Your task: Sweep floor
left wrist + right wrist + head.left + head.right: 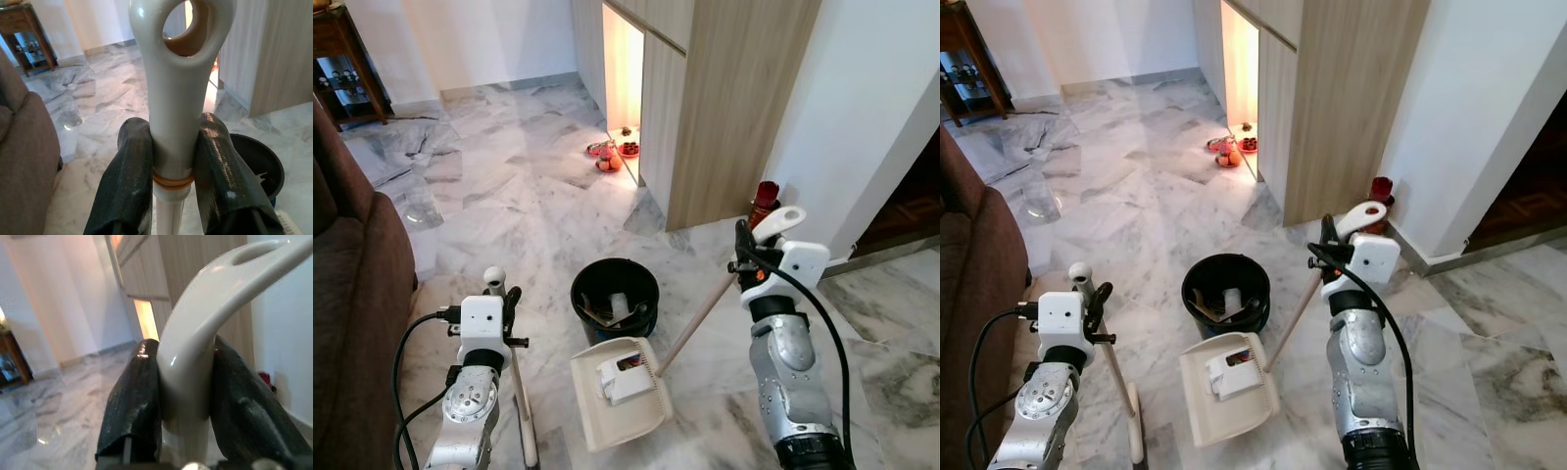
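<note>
My left gripper is shut on the white handle of a broom, whose stick runs down to the floor at my left; the handle's ring end stands above the black fingers. My right gripper is shut on the curved white handle of a cream dustpan. The dustpan's wooden stick slants down to the pan, which lies on the marble floor with white scraps in it. The pan sits just in front of a black bin.
A brown sofa runs along my left. A wooden cabinet with a lit niche stands ahead right, with red items on the floor by it. A dark side table is far left. A red bottle stands by the wall.
</note>
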Available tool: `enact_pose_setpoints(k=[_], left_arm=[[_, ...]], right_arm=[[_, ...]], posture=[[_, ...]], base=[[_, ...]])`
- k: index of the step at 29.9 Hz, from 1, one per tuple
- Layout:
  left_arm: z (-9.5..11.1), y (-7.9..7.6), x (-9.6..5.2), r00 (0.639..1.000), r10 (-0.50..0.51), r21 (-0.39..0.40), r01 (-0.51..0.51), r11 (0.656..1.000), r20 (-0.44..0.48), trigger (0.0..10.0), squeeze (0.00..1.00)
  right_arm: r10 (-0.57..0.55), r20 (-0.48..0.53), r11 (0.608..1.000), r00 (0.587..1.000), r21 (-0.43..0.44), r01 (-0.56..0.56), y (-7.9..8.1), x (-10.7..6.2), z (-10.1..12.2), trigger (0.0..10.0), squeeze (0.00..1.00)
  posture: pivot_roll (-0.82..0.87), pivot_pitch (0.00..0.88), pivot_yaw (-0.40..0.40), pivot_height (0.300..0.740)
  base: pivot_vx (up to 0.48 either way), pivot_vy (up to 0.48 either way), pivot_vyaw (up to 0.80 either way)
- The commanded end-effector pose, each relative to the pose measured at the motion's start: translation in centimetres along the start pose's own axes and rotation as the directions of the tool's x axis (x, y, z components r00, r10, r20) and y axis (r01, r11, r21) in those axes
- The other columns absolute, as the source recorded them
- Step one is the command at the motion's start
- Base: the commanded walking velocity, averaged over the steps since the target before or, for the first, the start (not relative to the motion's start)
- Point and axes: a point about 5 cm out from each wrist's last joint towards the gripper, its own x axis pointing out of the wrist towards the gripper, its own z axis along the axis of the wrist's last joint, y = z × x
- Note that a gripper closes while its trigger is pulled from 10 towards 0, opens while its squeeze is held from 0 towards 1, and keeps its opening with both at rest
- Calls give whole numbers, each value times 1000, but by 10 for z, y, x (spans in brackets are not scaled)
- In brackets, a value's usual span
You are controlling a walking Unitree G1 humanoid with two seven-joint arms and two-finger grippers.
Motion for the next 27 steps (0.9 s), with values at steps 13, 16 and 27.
enact_pose_setpoints(k=[13, 16, 27], left_arm=[[6, 0, 4, 1000, -9, 13, 9, 1000, 25, 10000, 0], [6, -1, 4, 999, -13, 12, 13, 1000, 30, 10000, 0], [9, -2, 4, 999, -19, 4, 19, 1000, 48, 10000, 0]], right_arm=[[50, 97, 998, 994, 40, -54, 10, -6, 58, 10000, 0], [50, 141, 996, 989, 67, -60, 15, -2, 76, 10000, 0], [65, 220, 990, 973, 111, -91, 28, 7, 111, 10000, 0]], posture=[[112, 4, 29, 740], [114, 3, 29, 740], [115, 1, 27, 740]], base=[[0, 0, 0], [0, 0, 0], [0, 0, 0]])
